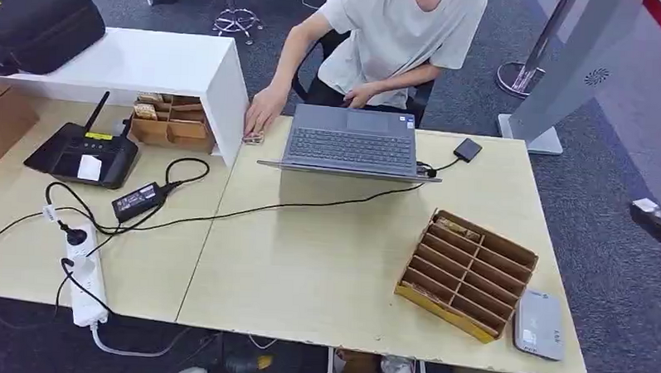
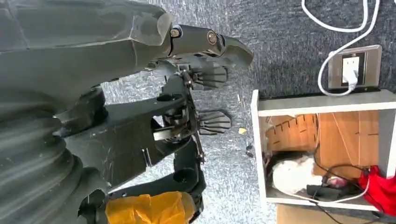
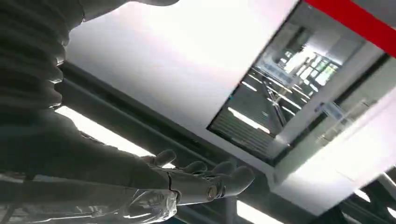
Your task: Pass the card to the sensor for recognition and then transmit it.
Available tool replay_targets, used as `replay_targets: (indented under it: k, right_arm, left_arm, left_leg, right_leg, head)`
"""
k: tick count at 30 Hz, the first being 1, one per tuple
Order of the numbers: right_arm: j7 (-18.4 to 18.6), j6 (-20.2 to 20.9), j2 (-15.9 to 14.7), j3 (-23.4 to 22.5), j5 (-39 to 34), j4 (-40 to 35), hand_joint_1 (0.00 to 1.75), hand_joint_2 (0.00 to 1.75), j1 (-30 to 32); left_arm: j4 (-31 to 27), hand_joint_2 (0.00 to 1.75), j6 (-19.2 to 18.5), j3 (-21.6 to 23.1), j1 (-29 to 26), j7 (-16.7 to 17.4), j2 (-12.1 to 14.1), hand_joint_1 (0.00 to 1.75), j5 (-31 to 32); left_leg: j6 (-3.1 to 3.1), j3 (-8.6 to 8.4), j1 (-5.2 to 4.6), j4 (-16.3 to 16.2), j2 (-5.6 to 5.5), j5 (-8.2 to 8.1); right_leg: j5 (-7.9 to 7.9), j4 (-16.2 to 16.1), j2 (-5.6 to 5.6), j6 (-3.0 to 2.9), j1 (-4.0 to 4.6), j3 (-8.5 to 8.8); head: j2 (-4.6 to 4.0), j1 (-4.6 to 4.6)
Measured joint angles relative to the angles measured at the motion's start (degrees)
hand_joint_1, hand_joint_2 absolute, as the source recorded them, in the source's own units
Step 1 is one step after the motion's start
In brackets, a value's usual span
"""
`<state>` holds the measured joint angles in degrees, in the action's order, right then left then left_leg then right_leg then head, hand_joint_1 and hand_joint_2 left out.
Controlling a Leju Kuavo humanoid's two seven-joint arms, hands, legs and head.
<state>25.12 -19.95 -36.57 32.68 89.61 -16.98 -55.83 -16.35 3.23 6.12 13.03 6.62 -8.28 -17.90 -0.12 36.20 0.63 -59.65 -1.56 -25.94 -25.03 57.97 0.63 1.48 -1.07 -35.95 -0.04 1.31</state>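
A grey flat sensor (image 1: 539, 324) lies at the table's near right corner. Beside it stands a slotted cardboard box (image 1: 467, 272) with a card (image 1: 459, 231) in its far slot. A second cardboard box (image 1: 168, 119) with cards sits under the white shelf. A person's hand (image 1: 264, 109) rests on a small card (image 1: 253, 137) next to the laptop. My left hand (image 2: 196, 100) hangs over grey carpet, fingers apart, holding nothing. My right hand (image 3: 201, 179) points up toward the ceiling with fingers stretched out and nothing in it.
An open laptop (image 1: 351, 142) stands at the table's far middle, its cable running left to a power strip (image 1: 85, 282). A black router (image 1: 81, 152) and an adapter (image 1: 138, 200) lie at left. The person sits behind the laptop. A white shelf (image 1: 161, 64) carries a black case.
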Motion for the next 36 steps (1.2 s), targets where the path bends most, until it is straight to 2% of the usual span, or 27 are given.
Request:
replay_targets:
  k: [3,11,14,19,26,36]
  right_arm:
    - [2.43,7.04,-1.05,-0.31,-0.02,0.72,0.00,1.75,1.24]
    - [3.25,9.72,-2.03,-1.05,0.00,1.66,0.00,1.75,2.61]
    - [3.80,15.07,-2.10,-1.59,-0.35,2.01,0.00,1.75,3.20]
    - [4.94,20.54,-2.01,-3.02,-3.78,2.49,0.00,1.75,8.08]
    - [6.53,20.45,0.57,-6.38,-7.30,2.91,0.00,1.75,18.15]
    - [7.89,21.22,3.94,-10.14,-9.77,3.58,0.00,1.75,28.21]
  left_arm:
    - [0.00,1.75,-0.13,0.00,0.23,0.83,0.24,0.00,0.53]
    - [0.00,1.75,-0.24,0.00,0.41,1.49,0.52,0.00,0.92]
    - [0.00,1.75,-0.22,0.00,0.54,2.12,0.52,0.00,1.18]
    - [0.04,1.75,-0.15,0.00,0.87,2.80,0.39,0.00,2.10]
    - [0.11,1.75,-0.33,0.00,0.96,2.84,0.28,0.00,2.45]
    - [0.24,1.75,-0.35,0.00,0.98,2.86,0.33,0.00,2.91]
  left_leg:
    - [0.00,0.00,0.00,0.00,-0.02,0.00]
    - [0.00,-0.02,0.00,0.01,0.04,0.02]
    - [-0.01,-0.02,0.00,0.01,0.00,0.02]
    - [0.00,0.02,0.02,0.03,-0.05,0.00]
    - [0.02,0.05,0.02,0.06,-0.09,-0.01]
    - [0.01,0.05,0.01,0.07,-0.12,-0.04]
  right_leg:
    - [0.00,0.00,-0.02,0.00,0.00,0.00]
    - [0.01,0.02,0.03,-0.01,0.01,0.00]
    - [0.01,0.02,-0.01,-0.01,0.02,0.01]
    - [-0.01,0.02,-0.08,0.01,0.01,0.02]
    - [-0.08,0.02,-0.12,0.07,-0.03,0.02]
    - [-0.14,0.01,-0.16,0.08,-0.05,0.02]
  head:
    - [0.00,0.04]
    - [0.00,0.02]
    - [0.00,0.02]
    - [0.00,0.02]
    - [0.00,0.02]
    - [0.00,0.02]
